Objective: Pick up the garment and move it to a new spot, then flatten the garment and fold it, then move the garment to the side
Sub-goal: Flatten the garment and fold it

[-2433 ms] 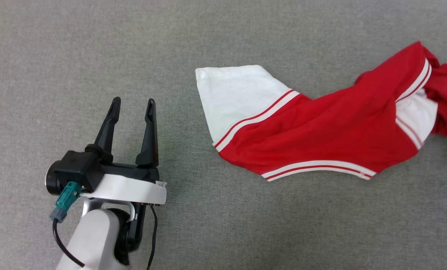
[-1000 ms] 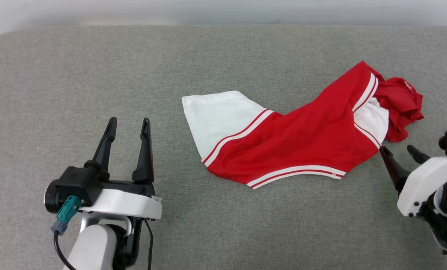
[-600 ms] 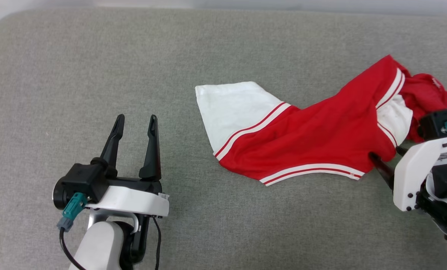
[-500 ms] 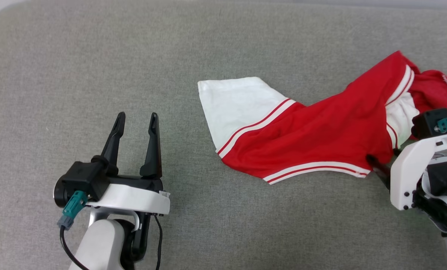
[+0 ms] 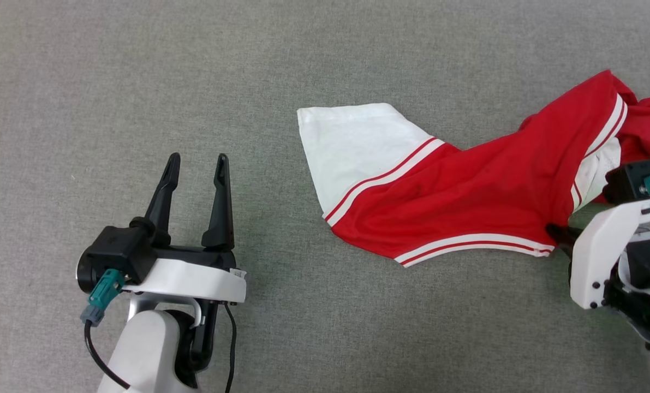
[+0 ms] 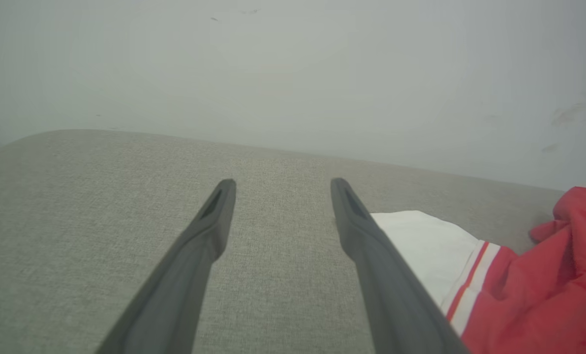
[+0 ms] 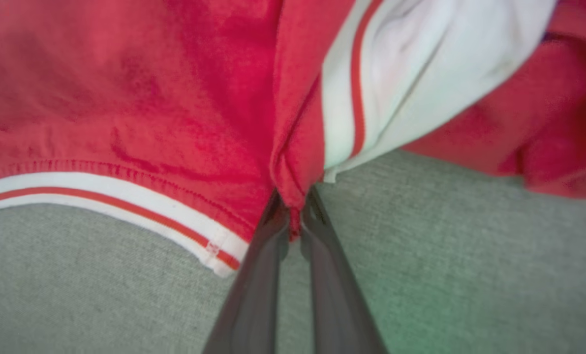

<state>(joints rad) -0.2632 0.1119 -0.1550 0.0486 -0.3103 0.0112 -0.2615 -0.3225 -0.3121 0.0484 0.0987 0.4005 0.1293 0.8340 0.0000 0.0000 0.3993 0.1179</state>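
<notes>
I take in the counter [image 5: 139, 65] first, a broad slab covered in grey woven cloth, its far left corner rounded in the left wrist view; a pale, faintly scuffed wall [image 6: 293, 73] rises behind it. The garment [image 5: 466, 191] lies on the right half of the counter, smooth red jersey knit, ridged and bunched toward the right edge of the head view; its white sleeve [image 5: 352, 142] lies flat, pointing toward the middle of the counter; red-and-white striped trim [image 5: 466, 244] follows the near hem in a shallow curve. My left arm [image 5: 150, 349] sits at the lower left, white shell and black wrist; the left gripper [image 5: 196, 158] is spread wide, its long tapered fingers [image 5: 218, 202] pointing away from me over bare fabric, clear of the sleeve. My right arm [image 5: 603, 262] comes in from the lower right, wrist tilted toward the cloth; the right gripper [image 7: 293, 199] is pressed together, pinching a narrow fold of red cloth just beside the end of the hem trim. A teal plug [image 5: 100, 289] sits on the left wrist.
</notes>
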